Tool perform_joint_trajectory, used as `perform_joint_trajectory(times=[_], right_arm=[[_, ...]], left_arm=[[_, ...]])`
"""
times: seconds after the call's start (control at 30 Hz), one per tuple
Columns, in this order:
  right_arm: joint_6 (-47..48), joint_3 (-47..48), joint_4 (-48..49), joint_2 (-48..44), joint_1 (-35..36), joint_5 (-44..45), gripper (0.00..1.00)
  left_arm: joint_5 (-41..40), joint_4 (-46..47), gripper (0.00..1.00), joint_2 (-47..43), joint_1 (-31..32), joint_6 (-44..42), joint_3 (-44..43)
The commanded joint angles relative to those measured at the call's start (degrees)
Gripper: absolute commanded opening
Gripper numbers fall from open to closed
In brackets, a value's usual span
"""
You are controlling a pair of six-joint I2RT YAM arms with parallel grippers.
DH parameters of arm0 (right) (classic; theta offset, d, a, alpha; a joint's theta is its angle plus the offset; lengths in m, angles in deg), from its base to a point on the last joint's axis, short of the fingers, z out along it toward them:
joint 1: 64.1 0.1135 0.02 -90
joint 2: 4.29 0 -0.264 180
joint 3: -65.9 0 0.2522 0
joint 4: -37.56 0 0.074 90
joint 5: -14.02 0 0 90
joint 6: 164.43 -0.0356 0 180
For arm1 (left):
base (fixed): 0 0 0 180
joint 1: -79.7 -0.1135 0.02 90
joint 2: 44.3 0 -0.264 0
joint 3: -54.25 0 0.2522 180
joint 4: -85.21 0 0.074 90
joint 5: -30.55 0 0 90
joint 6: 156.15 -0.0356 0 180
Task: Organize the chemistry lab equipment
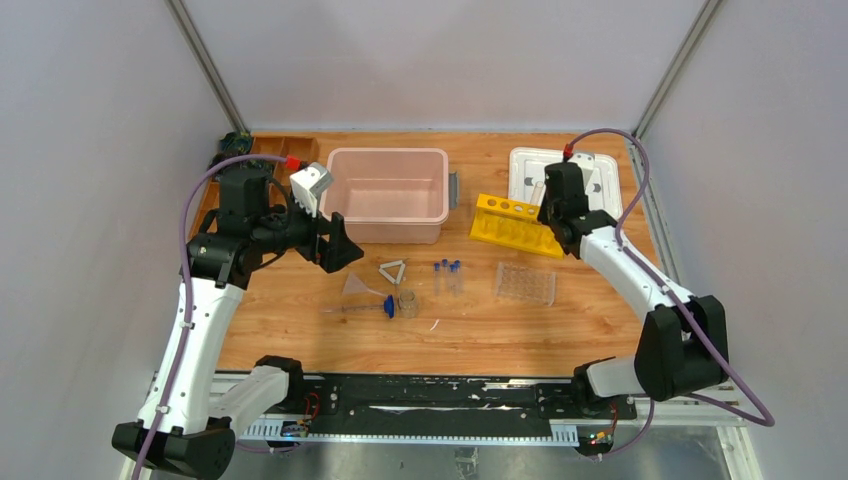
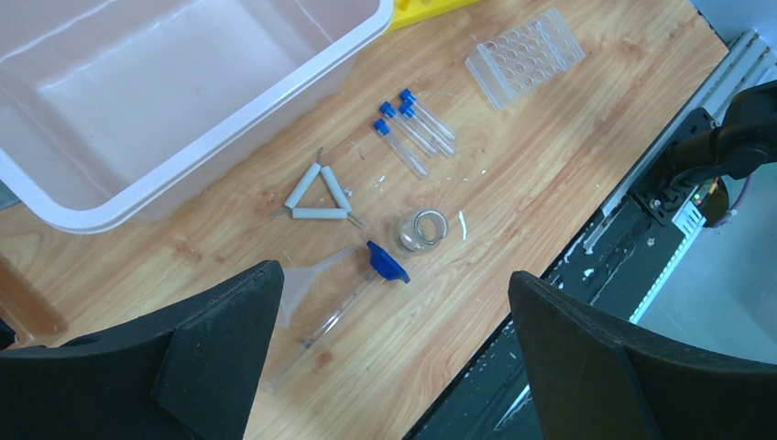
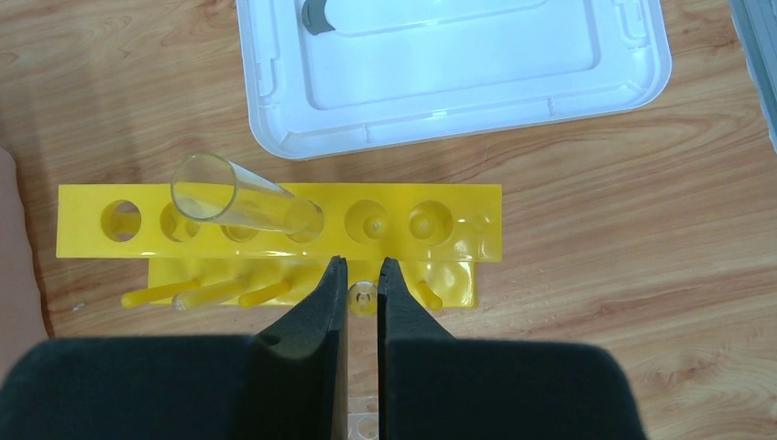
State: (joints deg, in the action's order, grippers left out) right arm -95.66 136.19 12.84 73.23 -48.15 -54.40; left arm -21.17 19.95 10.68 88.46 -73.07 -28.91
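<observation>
Well, my right gripper (image 3: 362, 268) hangs pinched on something, just before the yellow holed rack (image 3: 458, 243). A clear glass tube (image 3: 243, 203) leans in it, and a white lid (image 3: 458, 92) lies behind. My left gripper (image 2: 392, 275) gapes wide.

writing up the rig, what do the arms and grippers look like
Both the left arm and right arm have white links with black joints. A purple cable runs along each, ending in a red plug near the wrist. The left gripper and right gripper have matte black wedge-shaped fingers.
</observation>
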Motion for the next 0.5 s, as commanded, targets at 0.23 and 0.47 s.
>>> perform_joint_trajectory(times=[0.23, 0.47], right_arm=[[0.4, -0.8, 2.6, 1.8, -0.9, 1.6, 0.00], [0.6, -0.9, 2.5, 2.4, -0.9, 1.8, 0.00]], left_arm=[[-0.2, 0.1, 1.00, -0.5, 0.2, -0.3, 0.3], [-0.3, 0.1, 1.00, -0.5, 0.2, -0.4, 0.3]])
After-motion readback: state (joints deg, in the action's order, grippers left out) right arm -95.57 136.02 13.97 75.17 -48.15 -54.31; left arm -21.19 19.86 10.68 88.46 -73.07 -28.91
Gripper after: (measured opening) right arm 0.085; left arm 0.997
